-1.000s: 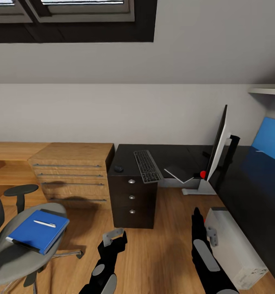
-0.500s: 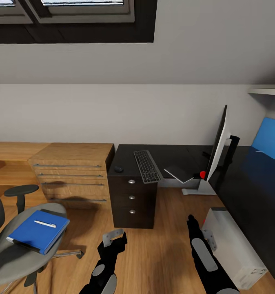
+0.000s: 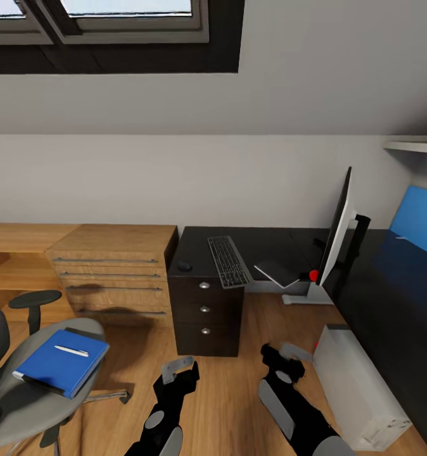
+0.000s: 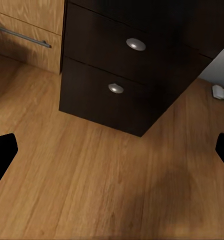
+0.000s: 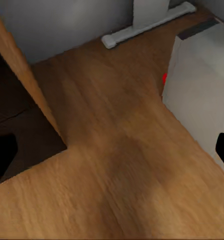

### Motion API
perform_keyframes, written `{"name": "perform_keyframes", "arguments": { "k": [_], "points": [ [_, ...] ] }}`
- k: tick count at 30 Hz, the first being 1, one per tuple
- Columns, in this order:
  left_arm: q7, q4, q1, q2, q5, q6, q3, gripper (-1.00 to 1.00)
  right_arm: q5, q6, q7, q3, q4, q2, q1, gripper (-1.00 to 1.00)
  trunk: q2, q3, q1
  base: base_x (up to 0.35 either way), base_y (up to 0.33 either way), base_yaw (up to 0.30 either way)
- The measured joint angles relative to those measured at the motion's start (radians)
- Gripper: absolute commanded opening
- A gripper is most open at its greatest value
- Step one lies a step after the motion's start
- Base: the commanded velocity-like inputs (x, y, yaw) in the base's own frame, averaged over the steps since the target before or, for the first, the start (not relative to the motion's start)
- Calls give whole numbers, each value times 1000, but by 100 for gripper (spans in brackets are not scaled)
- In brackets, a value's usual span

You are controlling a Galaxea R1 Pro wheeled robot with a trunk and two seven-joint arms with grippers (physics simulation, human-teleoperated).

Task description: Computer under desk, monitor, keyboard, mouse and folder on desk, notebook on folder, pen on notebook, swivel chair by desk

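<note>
The black desk (image 3: 264,239) carries the grey keyboard (image 3: 228,259) and the small dark mouse (image 3: 185,265) above its drawers (image 4: 126,65). The monitor (image 3: 337,227) stands edge-on, its black stand (image 3: 307,294) on the desk. A dark grey slab (image 3: 278,271) tilts beside it; I cannot tell whether it is the notebook. The pale computer (image 3: 356,386) sits on the floor at the right, also in the right wrist view (image 5: 201,85). The blue folder (image 3: 61,362) with the pen (image 3: 71,350) lies on the swivel chair (image 3: 23,405). My left gripper (image 3: 178,370) and right gripper (image 3: 288,358) hang open over the floor.
A light wooden counter with bar-handled drawers (image 3: 112,272) adjoins the desk on the left. The desk's long wing with its blue back panel (image 3: 419,218) runs along the right. A shelf (image 3: 416,144) sticks out high on the right wall.
My right arm has swung left, away from the computer, and its gripper has turned. The head view has tipped slightly. The left arm has hardly moved.
</note>
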Motion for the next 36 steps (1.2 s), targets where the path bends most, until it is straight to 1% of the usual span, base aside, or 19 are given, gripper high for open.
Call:
{"name": "perform_keyframes", "arguments": {
  "k": [1, 3, 6, 9, 11, 12, 14, 15, 18, 19, 21, 25, 27, 28, 30, 31, 32, 34, 36],
  "points": [
    [0, -1, 0, 0, 0, 0, 0, 100, 43, 4, -6, 42, 17, 0, -1, 100, 7, 3, -4, 0, 0, 0],
    [0, -4, 0, 0, -1, 0, -1, 100, 82, 8, -10, 80, 39, 0, -1, 100, 21, 9, -12, 0, 0, 0],
    [1, -7, 0, 0, 0, 0, -2, 100, 99, 3, -11, 97, 52, 2, -2, 100, 42, 19, -23, 0, 0, 0],
    [1, -9, 0, 1, 0, 0, -2, 100, 107, -58, -13, 101, 52, 5, -2, 100, 63, 28, -35, 0, 0, 0],
    [1, -9, 0, 1, 0, 0, -2, 100, 108, -119, -13, 97, 52, 7, -2, 100, 77, 35, -42, 0, 0, 0],
    [1, -9, 0, 1, 0, 0, -2, 100, 106, -154, -13, 95, 52, 7, -3, 100, 84, 38, -46, 0, 0, 0],
    [1, -10, 0, 1, 0, 0, -1, 100, 93, -304, -13, 87, 58, 11, -3, 100, 98, 44, -54, 0, 0, 0],
    [1, -11, 0, 1, 0, 0, -1, 100, 66, -394, -13, 84, 68, 21, -3, 100, 105, 47, -58, 0, 0, 0],
    [1, -11, 0, 1, 0, 0, -1, 100, 30, -449, -13, 82, 79, 34, -3, 100, 126, 56, -69, 0, 0, 0],
    [1, -12, 0, 1, 0, 0, 0, 100, 9, -468, -13, 82, 84, 39, -3, 100, 133, 60, -73, 0, 0, 0],
    [1, -12, 0, 1, -1, 0, 0, 100, -10, -479, -13, 81, 88, 43, -4, 100, 147, 66, -81, 0, 0, 0],
    [1, -12, 0, 2, -1, 0, -1, 100, -18, -426, -14, 87, 117, 47, -29, 100, 175, 78, -96, 0, 0, 0],
    [1, -12, 0, 2, -1, 0, -1, 100, -14, -420, -14, 90, 128, 47, -36, 100, 189, 85, -104, 0, 0, 0],
    [1, -13, 0, 2, -1, 0, -1, 100, -4, -409, -13, 114, 163, 48, -51, 100, 196, 88, -107, 0, 0, 0],
    [1, -13, 0, 2, -1, 0, -1, 100, 8, -386, -13, 150, 191, 49, -66, 100, 210, 94, -115, 0, 0, 0],
    [1, -14, 0, 2, -1, 0, -1, 100, 29, -303, -10, 212, 215, 49, -84, 100, 217, 97, -119, 0, 0, 0],
    [1, -15, 0, 2, -1, 0, -2, 100, 42, -217, -1, 245, 221, 47, -93, 100, 224, 100, -123, 0, 0, 0],
    [1, -17, 0, 2, -1, 0, -6, 100, 51, -117, 18, 266, 218, 46, -99, 100, 238, 107, -130, 0, 0, 0],
    [1, -18, 0, 2, -1, 0, -12, 100, 55, -15, 43, 279, 205, 45, -104, 100, 252, 113, -138, 0, 0, 0]
  ]
}}
